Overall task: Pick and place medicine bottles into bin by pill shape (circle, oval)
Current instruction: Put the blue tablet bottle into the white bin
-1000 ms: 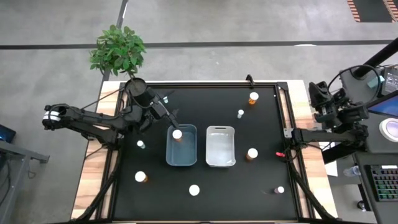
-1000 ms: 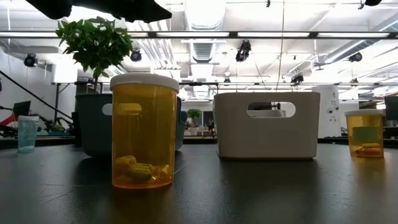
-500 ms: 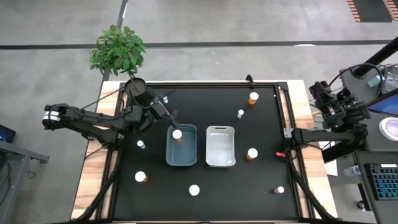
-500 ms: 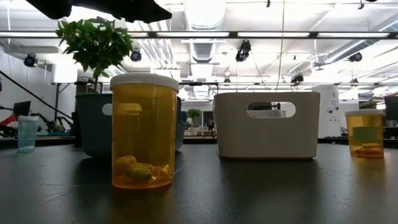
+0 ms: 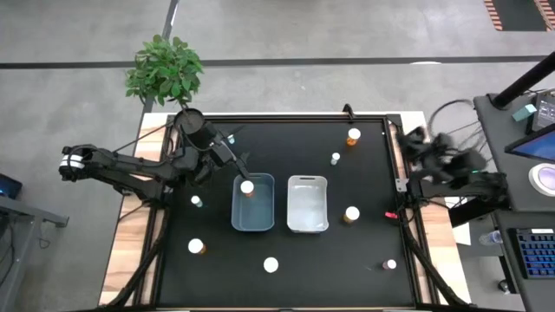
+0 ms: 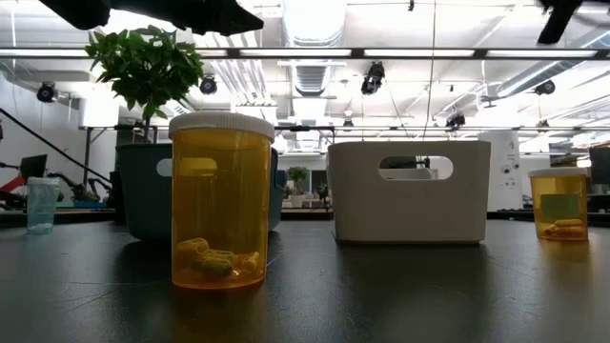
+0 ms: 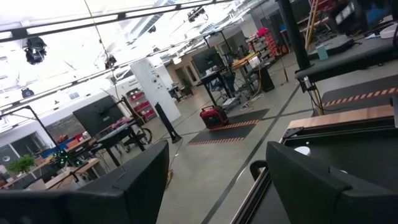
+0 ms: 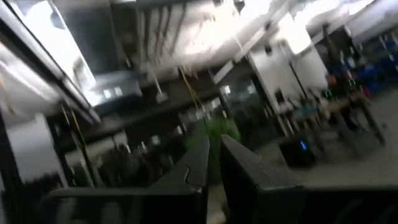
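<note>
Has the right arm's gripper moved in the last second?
Yes. In the high view the right gripper has swung from beyond the table's right edge in toward the table, now blurred over the wooden border.

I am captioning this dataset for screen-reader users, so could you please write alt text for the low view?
A translucent orange pill bottle with a white cap stands close to the camera on the black tabletop, a few pills at its bottom. Behind it sit a blue-grey plastic bin and a white plastic bin with a handle slot, with a leafy green plant behind the blue-grey one.
</note>
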{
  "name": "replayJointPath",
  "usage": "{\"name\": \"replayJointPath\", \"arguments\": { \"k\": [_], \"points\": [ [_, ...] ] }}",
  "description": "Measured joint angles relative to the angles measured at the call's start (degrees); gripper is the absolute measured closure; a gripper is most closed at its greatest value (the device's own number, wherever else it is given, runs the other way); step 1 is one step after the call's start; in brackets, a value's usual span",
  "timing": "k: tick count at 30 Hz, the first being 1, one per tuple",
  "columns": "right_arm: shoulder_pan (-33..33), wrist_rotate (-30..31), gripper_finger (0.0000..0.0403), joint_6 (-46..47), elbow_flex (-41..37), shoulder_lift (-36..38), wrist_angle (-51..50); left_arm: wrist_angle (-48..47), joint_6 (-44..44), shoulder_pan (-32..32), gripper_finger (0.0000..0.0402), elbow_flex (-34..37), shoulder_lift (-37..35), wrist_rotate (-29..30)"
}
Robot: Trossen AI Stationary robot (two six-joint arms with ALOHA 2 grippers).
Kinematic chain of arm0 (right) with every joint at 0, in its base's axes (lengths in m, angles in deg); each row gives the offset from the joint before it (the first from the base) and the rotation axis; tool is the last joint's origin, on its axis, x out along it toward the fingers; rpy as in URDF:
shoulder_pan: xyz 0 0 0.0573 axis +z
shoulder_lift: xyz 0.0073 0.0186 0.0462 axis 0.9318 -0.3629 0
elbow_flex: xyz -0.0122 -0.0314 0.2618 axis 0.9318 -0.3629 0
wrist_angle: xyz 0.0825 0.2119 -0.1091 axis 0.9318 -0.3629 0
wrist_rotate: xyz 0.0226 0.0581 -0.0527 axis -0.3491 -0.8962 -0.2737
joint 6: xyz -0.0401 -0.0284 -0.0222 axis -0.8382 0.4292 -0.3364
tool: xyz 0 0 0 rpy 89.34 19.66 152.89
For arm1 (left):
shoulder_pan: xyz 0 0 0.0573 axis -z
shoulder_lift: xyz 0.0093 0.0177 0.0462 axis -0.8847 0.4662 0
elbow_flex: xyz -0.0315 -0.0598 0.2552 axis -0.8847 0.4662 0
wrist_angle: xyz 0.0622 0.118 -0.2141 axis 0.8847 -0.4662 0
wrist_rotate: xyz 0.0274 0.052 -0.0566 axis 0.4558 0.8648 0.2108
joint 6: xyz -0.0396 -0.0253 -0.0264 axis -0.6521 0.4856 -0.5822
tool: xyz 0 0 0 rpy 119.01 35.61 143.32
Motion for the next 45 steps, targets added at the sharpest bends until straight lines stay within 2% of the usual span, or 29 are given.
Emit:
{"name": "replayJointPath", "arguments": {
  "k": [3,5,8,12,15,22,28,36,41,45],
  "points": [
    [0.13,-0.31,0.0375,1.77,-5.81,5.02,-0.01,0.22,0.00,0.02,0.0151,0.00,0.00,-0.02],
    [0.09,-0.76,0.0375,1.95,-7.83,5.22,2.16,0.27,-0.01,0.01,0.0151,0.00,0.00,-0.10],
    [0.01,-1.28,0.0375,1.21,-7.93,1.42,4.44,1.10,0.00,0.02,0.0151,0.00,0.17,-0.30],
    [-0.04,-1.38,0.0375,1.36,-7.61,0.04,1.66,2.49,-0.24,0.01,0.0151,0.07,0.15,-1.01],
    [-0.07,-1.65,0.0375,1.54,-7.64,2.05,-3.33,3.26,-0.44,0.02,0.0151,0.07,0.40,-1.46],
    [0.00,-4.59,0.0374,-2.10,-9.78,4.87,-3.82,3.38,-7.41,0.02,0.0151,0.06,2.79,-1.68],
    [0.00,-4.47,0.0374,0.28,-10.27,3.15,-16.06,8.64,-11.98,0.02,0.0151,-0.08,5.38,-1.67],
    [0.00,-4.64,0.0374,1.43,-10.26,2.56,-32.06,20.18,-9.02,0.00,0.0151,-0.69,8.56,-1.61],
    [-0.02,-4.61,0.0374,8.35,-10.27,2.34,-33.82,25.72,-8.35,0.00,0.0151,-0.70,9.22,-1.52],
    [-0.02,-4.62,0.0374,11.01,-10.27,2.49,-33.70,26.26,-7.50,0.00,0.0151,-0.70,9.22,-1.45]
  ]
}}
